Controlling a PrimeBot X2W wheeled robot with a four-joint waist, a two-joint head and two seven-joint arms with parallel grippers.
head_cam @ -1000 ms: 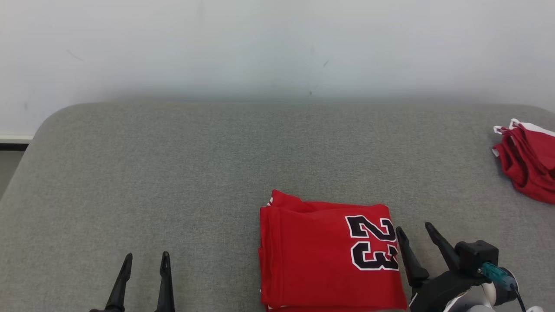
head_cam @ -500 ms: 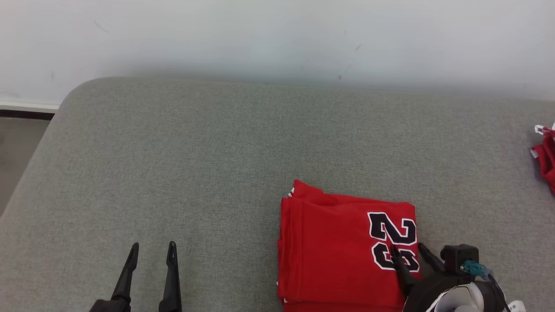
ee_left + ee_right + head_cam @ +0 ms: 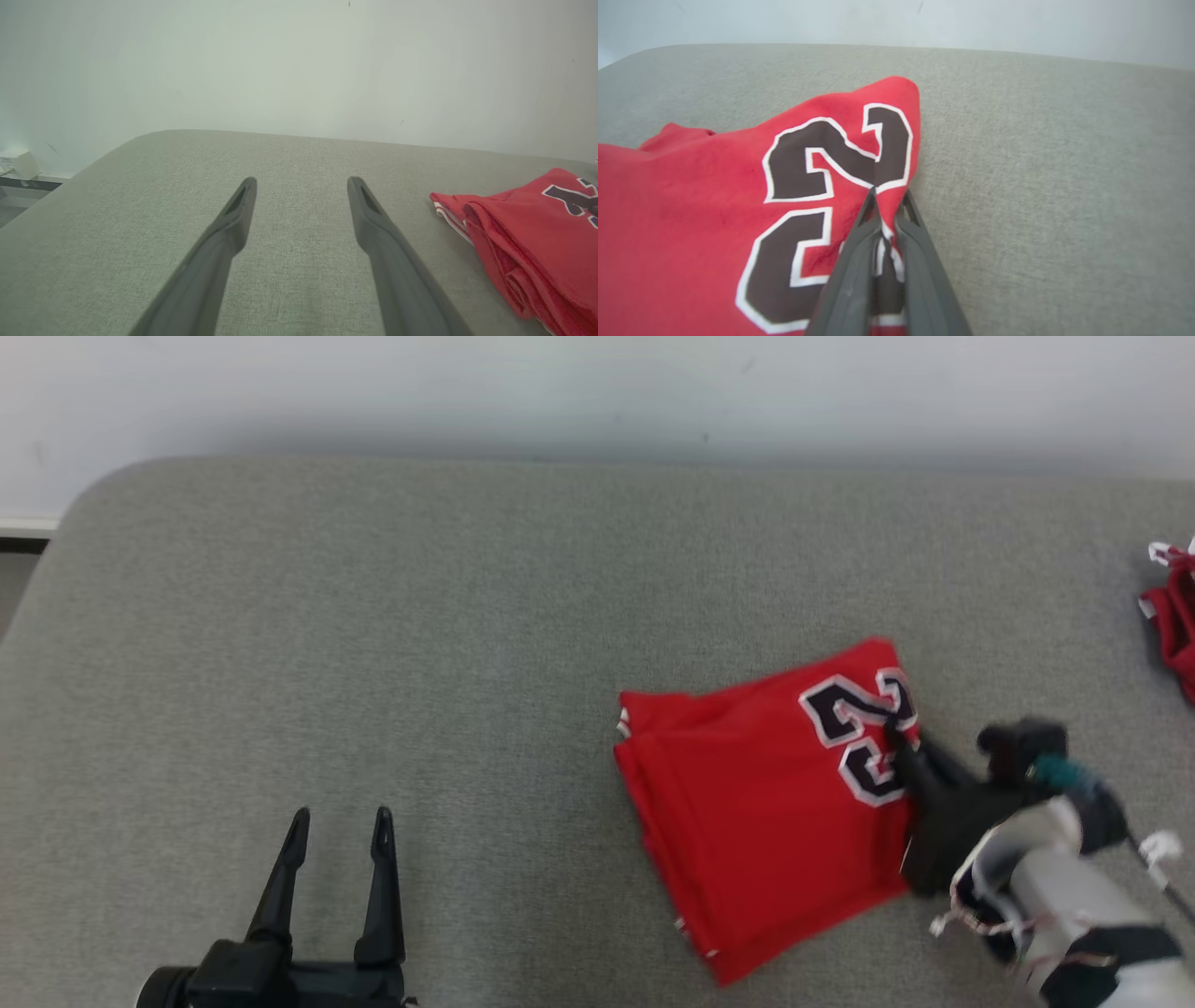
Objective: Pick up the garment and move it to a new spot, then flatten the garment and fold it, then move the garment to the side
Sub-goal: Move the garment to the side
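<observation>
1. Locate the folded garment (image 3: pixel 756 803). In the head view it lies right of centre on the grey surface (image 3: pixel 373 616), skewed to the frame, with its upper right corner highest and its stacked fold edges facing left.
2. Check the right gripper (image 3: pixel 898 733). Its fingers are clenched on the garment's right edge, at the black number print. The right wrist view shows cloth pinched between the two closed fingers (image 3: pixel 887 200) and puckered to a point at their tips.
3. Check the left gripper (image 3: pixel 341 821). It sits in the lower left of the head view, fingers spread and released, grasping nothing. It is over bare surface, well apart from the garment's left edge.
4. Note the governing relation. The whole garment lies to the left of the right fingers, and the grip is on one edge only. A pull toward the right of the frame would probably drag the pack behind the grip.
5. Note the destination. A second red garment (image 3: pixel 1172 616) lies at the right edge of the head view, with bare surface between it and the held one.
6. Treat the right arm as the working arm, since it is the one in contact.
7. Expect risk at the fold. A one-edge pinch may lift only the upper layers, so keep the pull low and slow.
</observation>
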